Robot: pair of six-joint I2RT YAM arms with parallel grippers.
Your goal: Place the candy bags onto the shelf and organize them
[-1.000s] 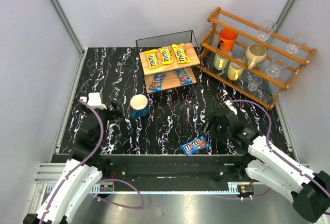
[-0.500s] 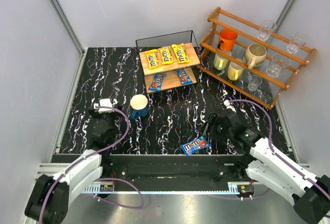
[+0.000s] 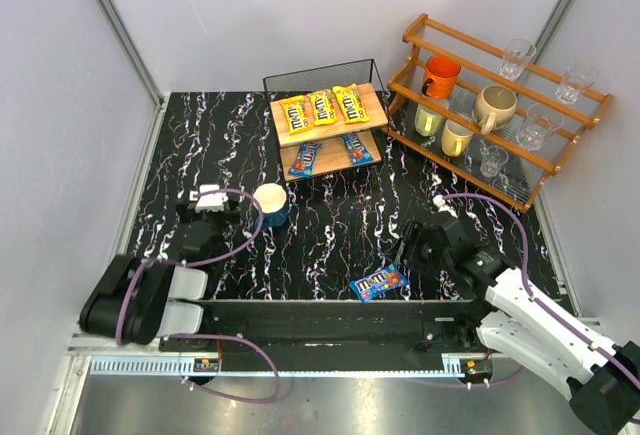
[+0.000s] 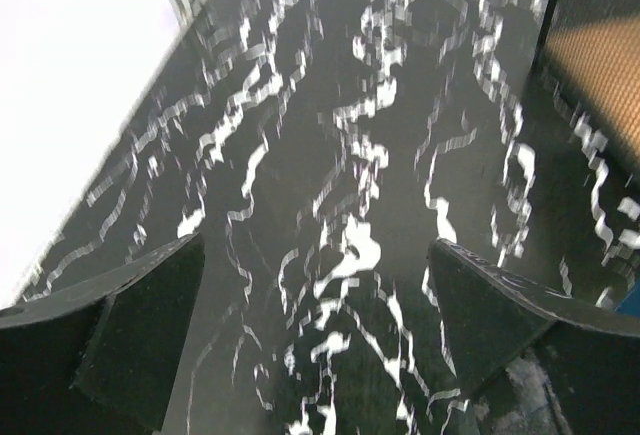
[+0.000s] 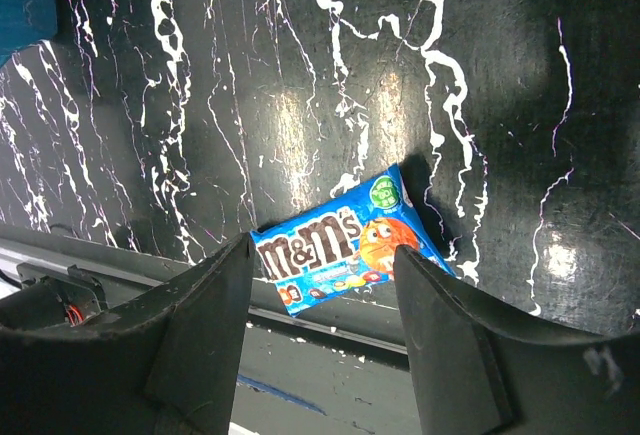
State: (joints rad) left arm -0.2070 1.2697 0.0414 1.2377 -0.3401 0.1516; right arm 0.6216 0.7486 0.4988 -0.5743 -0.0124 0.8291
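Note:
The shelf (image 3: 372, 112) stands at the back centre. Three yellow candy bags (image 3: 322, 107) lie side by side on its top board. Two blue bags (image 3: 305, 158) lie on the lower board. A third blue bag (image 3: 380, 282) lies flat on the table at the front edge. It also shows in the right wrist view (image 5: 345, 245). My right gripper (image 3: 412, 247) is open and hovers over this bag, its jaws either side of it (image 5: 322, 260). My left gripper (image 3: 205, 213) is open and empty over bare table (image 4: 315, 325) at the front left.
A blue cup (image 3: 270, 205) stands right of my left gripper and shows in the right wrist view (image 5: 20, 5). An orange-brown rack (image 3: 500, 105) with mugs and glasses fills the back right. The table's front edge (image 5: 330, 330) runs just below the blue bag.
My left arm has changed its pose, but its gripper has stayed left of the blue cup. My right gripper has barely moved and stays over the blue bag.

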